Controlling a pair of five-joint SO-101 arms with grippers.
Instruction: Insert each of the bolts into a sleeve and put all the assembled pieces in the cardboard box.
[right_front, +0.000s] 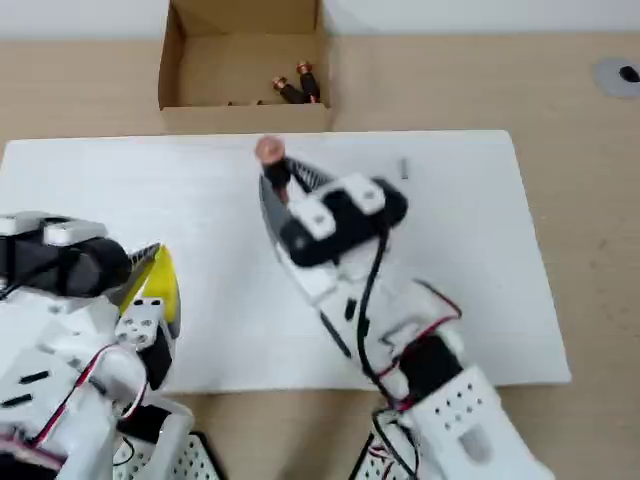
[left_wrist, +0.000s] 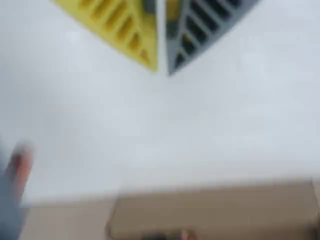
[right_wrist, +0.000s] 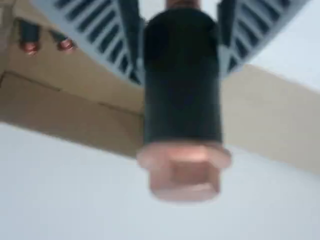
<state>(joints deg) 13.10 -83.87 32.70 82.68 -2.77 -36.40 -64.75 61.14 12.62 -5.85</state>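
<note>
Right gripper (right_front: 277, 178) clamps the black sleeve with copper-headed bolt (right_wrist: 182, 95) just before the brown cardboard box (right_front: 245, 119); we should clear its near wall before releasing. Left gripper (left_wrist: 163, 69) rests closed.

High view: fixed, off the arms, looking down on the white sheet (right_front: 120, 180); cardboard box (right_front: 245, 65) just beyond its far edge.
Left wrist view: low over the sheet, well back from the box, facing it.
Right wrist view: close behind a sleeved bolt (right_wrist: 182, 100), near the box, facing into it.
Shared by all: box, sheet.
</note>
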